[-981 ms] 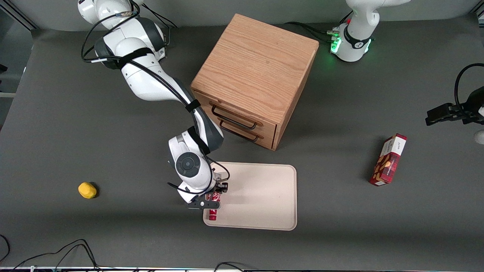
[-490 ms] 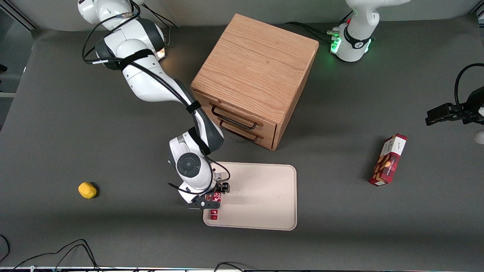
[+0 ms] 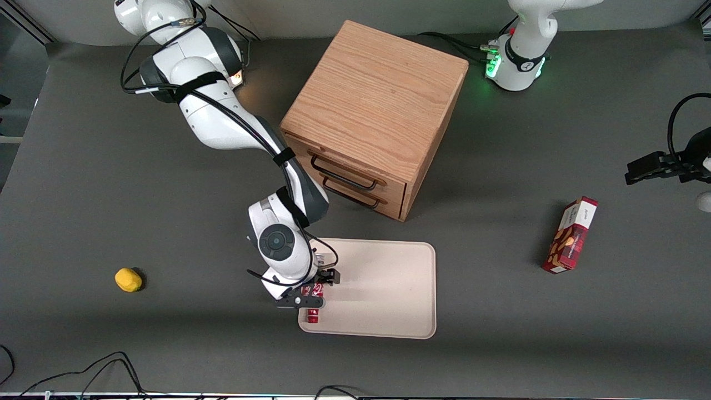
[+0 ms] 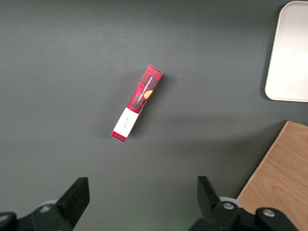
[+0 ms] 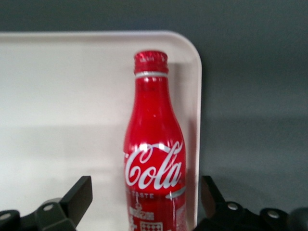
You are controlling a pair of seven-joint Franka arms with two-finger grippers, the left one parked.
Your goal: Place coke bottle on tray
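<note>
The coke bottle is red with white script and a red cap. It lies on its side on the beige tray, along the tray's edge at the working arm's end, cap toward the front camera. In the right wrist view the bottle lies close to the tray's rim. My gripper hangs just above the bottle's lower half. Its fingers are open, one on each side of the bottle, with clear gaps and no contact.
A wooden two-drawer cabinet stands farther from the front camera than the tray. A red snack box lies toward the parked arm's end; it also shows in the left wrist view. A yellow lemon-like object lies toward the working arm's end.
My gripper has risen slightly off the bottle. The bottle stays lying on the tray.
</note>
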